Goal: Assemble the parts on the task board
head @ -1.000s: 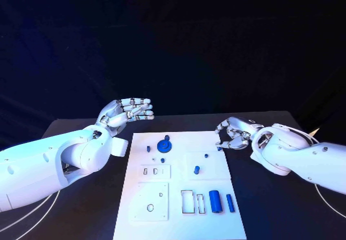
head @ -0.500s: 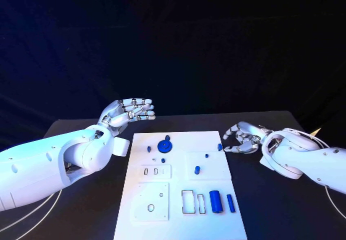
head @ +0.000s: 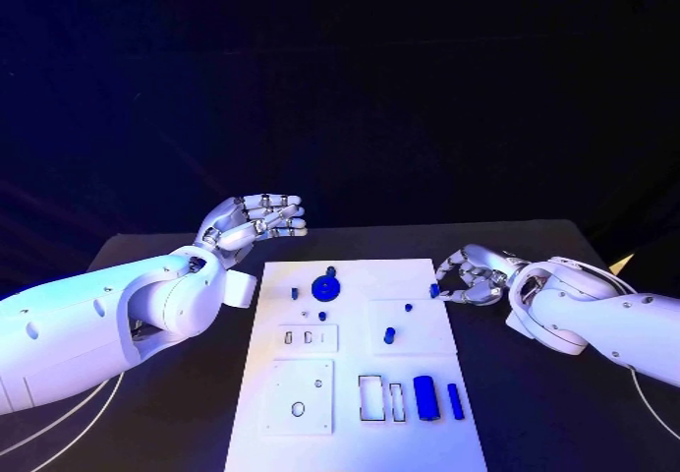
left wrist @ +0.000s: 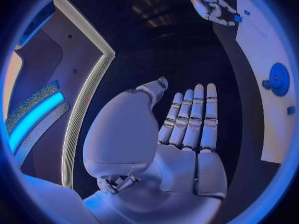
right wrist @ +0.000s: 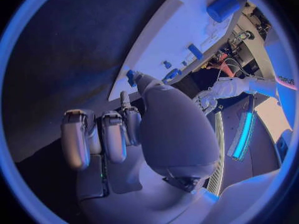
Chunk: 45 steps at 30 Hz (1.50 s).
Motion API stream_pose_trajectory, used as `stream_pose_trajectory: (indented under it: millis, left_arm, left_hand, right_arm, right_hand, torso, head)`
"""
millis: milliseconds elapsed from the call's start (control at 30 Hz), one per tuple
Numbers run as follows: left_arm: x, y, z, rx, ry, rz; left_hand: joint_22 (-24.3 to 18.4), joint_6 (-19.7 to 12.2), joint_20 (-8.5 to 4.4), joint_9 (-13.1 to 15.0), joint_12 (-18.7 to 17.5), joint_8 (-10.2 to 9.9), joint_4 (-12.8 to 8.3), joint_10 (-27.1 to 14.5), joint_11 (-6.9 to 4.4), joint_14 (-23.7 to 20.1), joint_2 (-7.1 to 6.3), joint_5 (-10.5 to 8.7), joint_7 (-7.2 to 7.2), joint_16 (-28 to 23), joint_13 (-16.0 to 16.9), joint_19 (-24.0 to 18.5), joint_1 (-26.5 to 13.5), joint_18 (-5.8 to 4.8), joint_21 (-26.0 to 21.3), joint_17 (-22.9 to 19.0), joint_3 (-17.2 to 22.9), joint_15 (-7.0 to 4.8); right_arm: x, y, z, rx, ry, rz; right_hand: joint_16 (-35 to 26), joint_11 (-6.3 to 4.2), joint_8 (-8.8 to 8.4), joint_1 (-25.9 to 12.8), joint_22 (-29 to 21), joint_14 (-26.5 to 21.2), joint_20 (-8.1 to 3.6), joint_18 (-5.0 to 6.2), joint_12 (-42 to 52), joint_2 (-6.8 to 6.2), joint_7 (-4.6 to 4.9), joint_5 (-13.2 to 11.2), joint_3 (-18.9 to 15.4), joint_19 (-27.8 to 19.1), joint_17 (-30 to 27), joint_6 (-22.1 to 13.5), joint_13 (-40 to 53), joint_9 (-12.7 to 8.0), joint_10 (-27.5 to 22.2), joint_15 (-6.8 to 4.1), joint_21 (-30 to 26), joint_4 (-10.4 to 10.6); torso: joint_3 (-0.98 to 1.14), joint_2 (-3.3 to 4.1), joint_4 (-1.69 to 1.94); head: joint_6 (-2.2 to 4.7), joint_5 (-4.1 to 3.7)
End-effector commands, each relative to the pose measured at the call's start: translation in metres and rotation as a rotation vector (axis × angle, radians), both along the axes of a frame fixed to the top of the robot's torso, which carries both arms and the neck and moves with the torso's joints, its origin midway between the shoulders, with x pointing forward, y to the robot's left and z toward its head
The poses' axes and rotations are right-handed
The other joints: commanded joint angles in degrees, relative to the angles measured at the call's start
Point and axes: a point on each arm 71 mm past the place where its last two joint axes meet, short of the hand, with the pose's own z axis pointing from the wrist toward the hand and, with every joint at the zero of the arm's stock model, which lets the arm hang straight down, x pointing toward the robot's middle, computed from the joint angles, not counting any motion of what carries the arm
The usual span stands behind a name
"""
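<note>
Head view: two hands, left hand and right hand, flank one task board.

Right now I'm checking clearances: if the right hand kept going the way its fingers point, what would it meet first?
Probably the small blue part at the task board's right edge; the right hand's fingertips sit beside it, though depth is unclear.

Two glossy white arms with rounded shells; each robot hand is silver, segmented, dark-jointed.
</note>
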Motion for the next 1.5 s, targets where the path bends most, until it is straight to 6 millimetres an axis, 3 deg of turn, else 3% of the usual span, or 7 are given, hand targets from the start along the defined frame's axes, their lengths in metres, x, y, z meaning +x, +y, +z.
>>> stream_pose_trajectory:
  millis: [33,767,833,933,1500]
  left_arm:
    - [-0.001,-0.002,0.001,-0.009,-0.009,-0.019]
    - [-0.002,0.002,0.001,-0.005,-0.006,-0.013]
    - [-0.002,0.003,0.001,-0.003,-0.006,-0.008]
    - [-0.002,0.007,0.002,0.000,-0.006,-0.002]
    - [-0.003,0.010,0.002,0.003,-0.006,0.004]
  left_hand:
    - [0.1,-0.2,0.02,0.0,-0.4,-0.2,-0.1,0.0,0.37,-0.4,0.44,0.11,3.12,-0.2,0.1,-0.4,-0.3,0.13,0.2,0.1,0.1,0.01]
    - [0.1,-0.2,0.03,0.0,-0.4,-0.2,-0.2,0.0,0.36,-0.4,0.45,0.10,3.11,-0.2,0.1,-0.4,-0.3,0.16,0.3,0.3,0.1,-0.01]
    - [0.1,-0.2,0.03,0.0,-0.4,-0.2,-0.2,0.0,0.36,-0.4,0.45,0.10,3.11,-0.2,0.1,-0.4,-0.3,0.16,0.3,0.3,0.1,-0.01]
    - [0.1,-0.2,0.03,0.0,-0.4,-0.2,-0.2,0.0,0.36,-0.4,0.45,0.10,3.11,-0.2,0.1,-0.4,-0.3,0.16,0.3,0.3,0.1,-0.01]
    - [0.1,-0.2,0.03,0.0,-0.4,-0.2,-0.2,0.0,0.36,-0.4,0.45,0.10,3.11,-0.2,0.1,-0.4,-0.3,0.16,0.3,0.3,0.1,-0.01]
  right_arm:
    - [0.000,0.003,-0.001,0.003,0.003,0.016]
    - [0.004,0.013,-0.003,-0.012,0.014,0.030]
    - [0.004,0.013,-0.003,-0.016,0.016,0.030]
    - [0.005,0.013,-0.003,-0.021,0.014,0.029]
    - [0.006,0.017,-0.003,-0.032,-0.001,0.031]
  right_hand:
    - [0.1,0.08,0.32,0.4,11.7,5.3,-0.32,0.48,0.5,0.15,0.03,0.2,0.4,2.5,12.4,0.3,6.9,0.1,0.5,-0.20,0.3,-0.1]
    - [0.3,0.29,1.00,0.8,12.4,5.4,-0.09,0.25,1.5,0.80,0.21,-0.2,2.7,3.2,12.7,2.7,7.7,0.2,1.4,-0.01,1.1,-0.5]
    - [0.3,0.24,1.12,0.9,12.4,5.4,-0.11,0.22,1.5,0.84,0.15,-0.2,2.9,3.3,12.7,3.0,7.8,0.2,1.4,-0.06,1.2,-0.6]
    - [0.3,0.23,1.14,0.9,12.5,5.4,-0.11,0.22,1.6,0.84,0.14,-0.2,3.0,3.3,12.7,3.1,7.8,0.2,1.5,-0.07,1.2,-0.6]
    - [0.3,0.22,1.17,0.9,12.8,5.4,-0.15,0.10,1.7,0.80,0.13,-0.2,3.2,3.6,12.9,3.3,7.9,0.2,1.6,-0.13,1.6,-0.7]
  torso:
    - [-0.01,-0.07,-0.07]
    - [0.07,-0.03,-0.07]
    - [0.03,-0.05,0.06]
    - [0.05,-0.05,-0.01]
    - [0.07,-0.06,0.03]
  head:
    - [-0.12,0.05]
    - [-0.68,0.09]
    - [-0.70,0.00]
    - [-0.96,0.27]
    - [-0.99,0.24]
